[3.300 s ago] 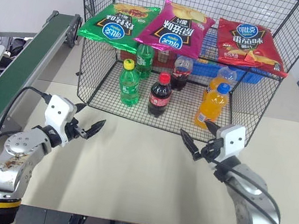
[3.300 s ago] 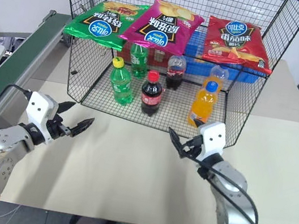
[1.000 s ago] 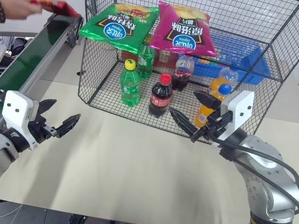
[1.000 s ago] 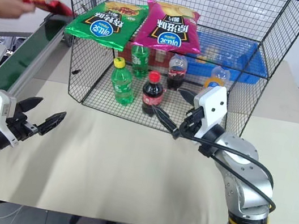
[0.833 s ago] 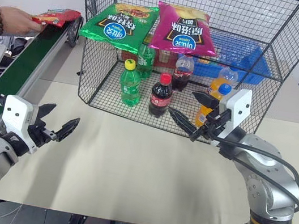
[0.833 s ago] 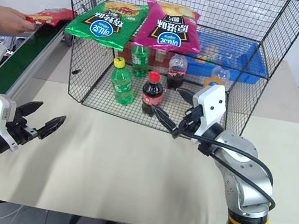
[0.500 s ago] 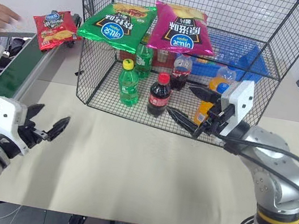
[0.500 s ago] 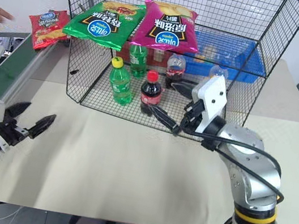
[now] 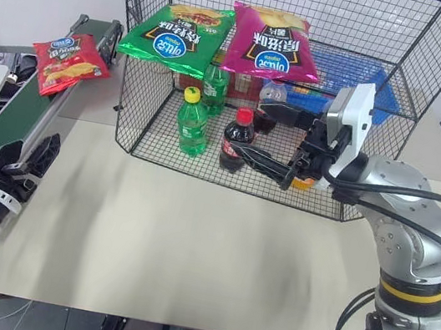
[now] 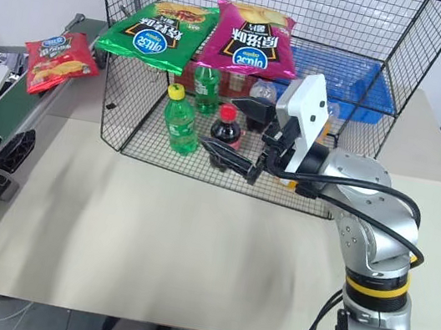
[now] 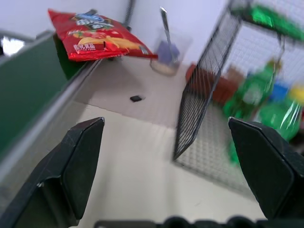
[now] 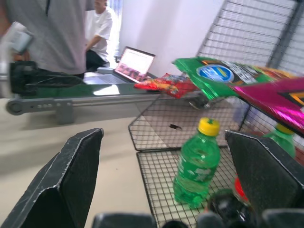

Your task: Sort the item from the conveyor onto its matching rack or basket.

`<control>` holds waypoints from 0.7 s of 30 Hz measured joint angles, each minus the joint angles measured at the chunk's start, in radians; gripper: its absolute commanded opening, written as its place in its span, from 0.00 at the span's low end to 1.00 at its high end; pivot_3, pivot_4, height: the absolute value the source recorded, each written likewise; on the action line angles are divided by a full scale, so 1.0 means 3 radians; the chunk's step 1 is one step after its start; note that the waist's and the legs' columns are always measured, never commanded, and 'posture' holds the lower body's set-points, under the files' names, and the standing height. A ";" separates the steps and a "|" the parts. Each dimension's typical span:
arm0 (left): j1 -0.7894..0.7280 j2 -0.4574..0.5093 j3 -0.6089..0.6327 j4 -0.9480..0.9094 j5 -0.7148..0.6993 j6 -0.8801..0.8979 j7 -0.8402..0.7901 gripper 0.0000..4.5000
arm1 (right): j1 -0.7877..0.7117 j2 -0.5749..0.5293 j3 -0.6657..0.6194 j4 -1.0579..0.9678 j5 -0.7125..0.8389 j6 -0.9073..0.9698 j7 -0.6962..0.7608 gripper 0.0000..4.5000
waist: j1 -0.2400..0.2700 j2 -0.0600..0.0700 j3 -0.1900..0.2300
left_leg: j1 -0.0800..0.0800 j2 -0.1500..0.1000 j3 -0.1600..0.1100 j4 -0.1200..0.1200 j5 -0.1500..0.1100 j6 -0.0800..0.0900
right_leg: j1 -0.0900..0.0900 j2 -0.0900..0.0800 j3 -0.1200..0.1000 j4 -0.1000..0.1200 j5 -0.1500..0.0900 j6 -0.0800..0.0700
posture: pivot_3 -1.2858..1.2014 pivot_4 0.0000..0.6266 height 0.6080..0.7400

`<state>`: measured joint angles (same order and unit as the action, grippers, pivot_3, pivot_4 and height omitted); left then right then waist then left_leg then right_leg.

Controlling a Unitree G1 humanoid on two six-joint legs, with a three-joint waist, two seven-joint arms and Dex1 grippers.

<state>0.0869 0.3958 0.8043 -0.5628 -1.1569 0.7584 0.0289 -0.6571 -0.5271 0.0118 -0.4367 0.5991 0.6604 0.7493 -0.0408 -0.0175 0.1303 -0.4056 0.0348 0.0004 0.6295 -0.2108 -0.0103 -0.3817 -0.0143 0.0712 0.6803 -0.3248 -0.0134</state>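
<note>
The item, a flat red chip bag (image 9: 67,61), lies tilted on the far stretch of the dark green conveyor (image 9: 11,109), left of the black wire-mesh cage (image 9: 128,107). My left gripper (image 9: 20,159) is open and empty beside the conveyor's near part, well short of the bag (image 11: 97,40). In front of the cage's open face, my right gripper (image 9: 253,130) hangs open and empty, pointing left, level with the bottles. The right wrist view shows the bag (image 12: 168,84) far off past the cage corner.
A green chip bag (image 9: 174,34) and a magenta one (image 9: 266,41) lie on the cage's raised shelf. Below stand a green bottle (image 9: 192,122), a cola bottle (image 9: 238,138) and a blue crate (image 9: 361,83). People sit beyond the conveyor (image 12: 61,28).
A person's hand laid the red bag on the conveyor and withdrew. My left gripper swung left toward the belt and rolled. My right gripper rose and turned further left.
</note>
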 measured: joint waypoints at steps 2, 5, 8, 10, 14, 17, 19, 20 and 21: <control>-0.0070 -0.0051 -0.0001 -0.0002 -0.0323 -0.0044 0.0354 0.99 | -0.0006 -0.0002 0.0003 -0.0011 0.0015 0.0000 0.0023 1.00 | 0.0000 0.0000 0.0000 | 0.0000 0.0000 -0.0001 0.0000 0.0000 0.0000 | 0.0001 0.0001 0.0000 0.0000 0.0000 0.0000 | 0.52 0.24 1.00; -0.0189 -0.0143 -0.0002 0.0009 -0.0689 -0.0193 0.0758 0.99 | -0.0010 -0.0006 0.0011 -0.0012 0.0015 0.0000 0.0029 1.00 | 0.0005 0.0000 0.0000 | 0.0001 -0.0001 -0.0001 0.0001 0.0000 0.0000 | 0.0002 0.0002 -0.0001 0.0000 0.0000 0.0000 | 0.52 0.24 1.00; -0.0229 -0.0158 -0.0004 0.0045 -0.0908 -0.0357 0.1037 0.99 | -0.0016 -0.0007 0.0011 -0.0015 0.0015 0.0000 0.0028 1.00 | 0.0005 0.0000 0.0000 | 0.0001 -0.0002 0.0000 0.0001 0.0000 0.0000 | 0.0002 0.0004 -0.0001 0.0000 0.0000 0.0000 | 0.52 0.24 1.00; -0.0231 -0.0155 -0.0001 0.0103 -0.1039 -0.0469 0.1180 0.99 | -0.0020 -0.0011 0.0011 -0.0018 0.0015 0.0000 0.0027 1.00 | 0.0008 0.0000 0.0000 | 0.0002 -0.0002 0.0000 0.0001 0.0000 0.0000 | 0.0002 0.0004 -0.0001 0.0000 0.0000 0.0000 | 0.52 0.24 1.00; -0.0194 -0.0145 0.0006 0.0283 -0.1142 -0.0635 0.1360 0.99 | -0.0023 -0.0015 0.0011 -0.0021 0.0016 0.0000 0.0021 1.00 | 0.0016 0.0000 0.0000 | 0.0003 -0.0003 0.0000 0.0001 0.0000 0.0000 | 0.0004 0.0011 -0.0001 -0.0001 0.0000 0.0000 | 0.52 0.24 1.00; -0.0168 -0.0173 -0.0067 0.0374 -0.1142 -0.0703 0.1402 0.99 | -0.0025 -0.0016 0.0011 -0.0021 0.0015 0.0000 0.0016 1.00 | 0.0032 -0.0001 0.0000 | 0.0003 -0.0004 0.0000 0.0001 0.0000 0.0000 | 0.0005 0.0015 -0.0001 -0.0003 0.0000 0.0000 | 0.52 0.24 1.00; -0.0169 -0.0238 -0.0151 0.0388 -0.1143 -0.0747 0.1404 0.99 | -0.0038 -0.0015 0.0011 -0.0021 0.0015 0.0000 0.0012 1.00 | 0.0050 -0.0001 0.0000 | 0.0003 -0.0005 0.0002 0.0001 0.0000 0.0000 | 0.0005 0.0015 -0.0001 -0.0004 0.0000 0.0000 | 0.52 0.24 1.00; -0.0173 -0.0274 -0.0193 0.0397 -0.1143 -0.0779 0.1410 0.99 | -0.0047 -0.0017 0.0011 -0.0024 0.0015 0.0000 0.0010 1.00 | 0.0058 0.0000 0.0000 | 0.0003 -0.0005 0.0002 0.0001 0.0000 0.0000 | 0.0005 0.0015 0.0000 -0.0004 0.0000 0.0000 | 0.52 0.24 1.00; -0.0185 -0.0306 -0.0225 0.0411 -0.1143 -0.0801 0.1416 0.99 | -0.0048 -0.0024 0.0011 -0.0031 0.0015 0.0000 0.0007 1.00 | 0.0064 -0.0001 0.0000 | 0.0003 -0.0005 0.0002 0.0001 0.0000 0.0000 | 0.0006 0.0016 0.0000 -0.0004 0.0000 0.0000 | 0.52 0.24 1.00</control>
<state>0.0312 0.3040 0.7370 -0.4394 -1.4998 0.5180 0.4536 -0.6716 -0.5342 0.0152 -0.4459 0.6037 0.6605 0.7515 -0.0215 -0.0177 0.1302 -0.4047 0.0335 0.0011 0.6298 -0.2107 -0.0104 -0.3800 -0.0096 0.0710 0.6789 -0.3248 -0.0135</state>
